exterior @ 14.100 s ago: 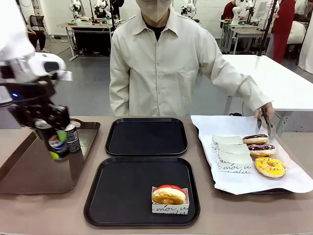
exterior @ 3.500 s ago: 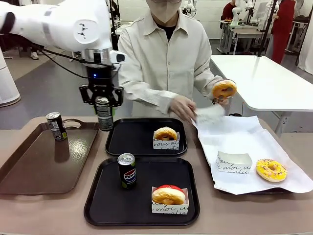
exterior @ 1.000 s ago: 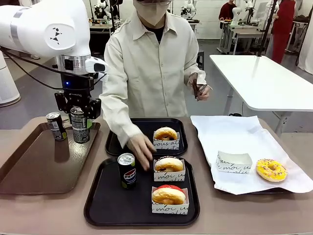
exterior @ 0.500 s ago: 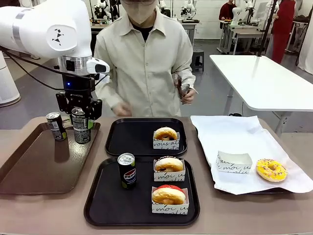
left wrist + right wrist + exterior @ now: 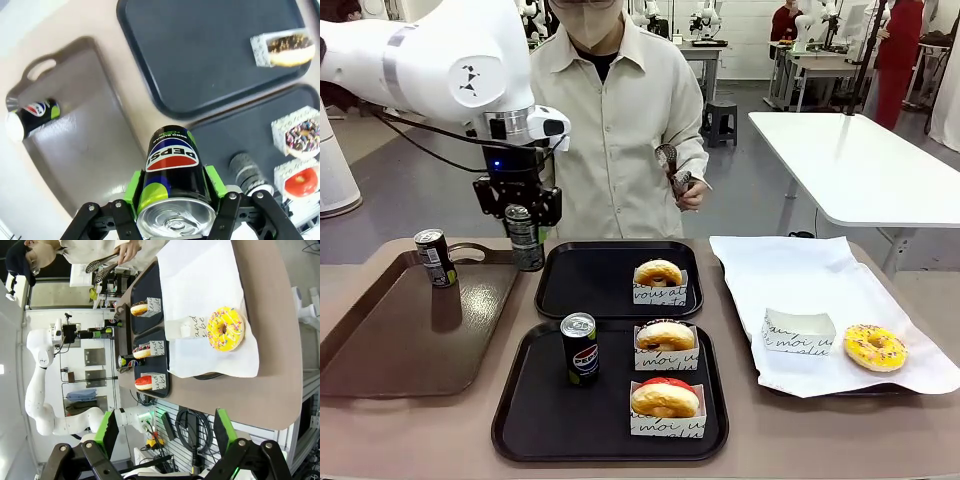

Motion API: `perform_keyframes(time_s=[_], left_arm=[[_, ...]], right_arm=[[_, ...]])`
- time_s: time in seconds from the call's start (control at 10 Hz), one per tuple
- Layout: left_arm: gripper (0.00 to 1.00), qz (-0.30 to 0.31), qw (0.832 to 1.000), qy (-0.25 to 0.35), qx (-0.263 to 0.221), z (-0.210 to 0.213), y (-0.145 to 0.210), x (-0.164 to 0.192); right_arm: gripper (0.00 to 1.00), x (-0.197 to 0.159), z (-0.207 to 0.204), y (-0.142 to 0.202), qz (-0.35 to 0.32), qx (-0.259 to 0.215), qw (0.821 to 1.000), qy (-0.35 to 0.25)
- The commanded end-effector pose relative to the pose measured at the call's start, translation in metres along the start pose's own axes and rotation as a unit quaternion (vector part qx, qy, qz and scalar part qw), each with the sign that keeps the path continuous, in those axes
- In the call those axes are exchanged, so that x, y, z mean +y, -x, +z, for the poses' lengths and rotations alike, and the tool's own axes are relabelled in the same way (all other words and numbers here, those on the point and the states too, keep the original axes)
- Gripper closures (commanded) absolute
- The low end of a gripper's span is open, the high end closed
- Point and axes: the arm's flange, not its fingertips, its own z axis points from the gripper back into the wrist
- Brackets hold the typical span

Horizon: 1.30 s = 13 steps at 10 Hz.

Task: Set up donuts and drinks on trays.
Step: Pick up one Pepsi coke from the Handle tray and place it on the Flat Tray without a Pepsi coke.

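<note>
Nearest, matte black square near tray (image 5: pixel 520 410) with rounded rim: two paper-boxed ring donuts (image 5: pixel 666 398), one upright soda can (image 5: pixel 580 349). Beyond, matching far tray (image 5: pixel 570 290): single boxed donut (image 5: pixel 659 274). Left gripper (image 5: pixel 524 222): green pads clamped on cylindrical held can (image 5: pixel 172 165), aloft beside far tray's left rim. Right gripper (image 5: pixel 162 437): fingers spread wide, empty.

Front camera sits fixed on my robot's side, facing across the tan table (image 5: pixel 440 440) at the person (image 5: pixel 620 120). Left wrist camera looks steeply down, tight behind the dark blue soda can (image 5: pixel 172 165) clamped in the left gripper (image 5: pixel 173 182). Right wrist camera, rolled sideways, I read from farther off, past the table's right end. All three share the two matte black square plastic trays (image 5: pixel 600 280).
</note>
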Motion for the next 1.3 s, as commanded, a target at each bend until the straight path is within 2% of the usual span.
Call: perform_keyframes(time_s=[0.0, 0.1, 0.2, 0.4, 0.5, 0.6, 0.7, 0.8, 0.9, 1.0, 1.2], left_arm=[[0.40, 0.027, 1.000, -0.002, 0.006, 0.005, -0.009, -0.007], [0.40, 0.035, 0.996, -0.045, 0.062, 0.008, 0.007, -0.008], [0.40, 0.009, 1.000, 0.003, 0.000, -0.003, -0.007, -0.002], [0.40, 0.009, 1.000, 0.003, 0.000, -0.003, -0.007, -0.002], [0.40, 0.019, 1.000, -0.009, 0.021, -0.006, -0.004, -0.003], [0.40, -0.002, 0.998, -0.039, 0.039, -0.003, 0.000, 0.000], [0.40, -0.043, 0.994, -0.071, 0.070, 0.012, 0.022, 0.017], [0.40, -0.052, 0.994, -0.066, 0.063, 0.019, 0.056, 0.036], [0.40, -0.031, 0.997, -0.045, 0.056, 0.017, 0.092, 0.052], [0.40, -0.023, 0.997, -0.042, 0.059, 0.018, 0.099, 0.062], [0.40, -0.013, 0.998, -0.040, 0.046, 0.015, 0.109, 0.061]], right_arm=[[0.00, -0.001, 0.001, -0.001, 0.004, -0.004, 1.000, -0.010], [0.00, -0.001, 0.001, -0.001, 0.004, -0.004, 1.000, -0.010], [0.00, -0.001, 0.001, -0.001, 0.004, -0.004, 1.000, -0.010], [0.00, -0.001, 0.001, -0.001, 0.004, -0.004, 1.000, -0.010], [0.00, -0.001, 0.001, -0.001, 0.004, -0.004, 1.000, -0.010], [0.00, -0.001, 0.001, -0.001, 0.004, -0.004, 1.000, -0.010], [0.00, -0.001, 0.001, -0.001, 0.004, -0.004, 1.000, -0.010], [0.00, -0.001, 0.001, -0.001, 0.004, -0.004, 1.000, -0.010], [0.00, -0.001, 0.001, -0.001, 0.004, -0.004, 1.000, -0.010], [0.00, -0.001, 0.001, -0.001, 0.004, -0.004, 1.000, -0.010], [0.00, -0.001, 0.001, -0.001, 0.004, -0.004, 1.000, -0.010]])
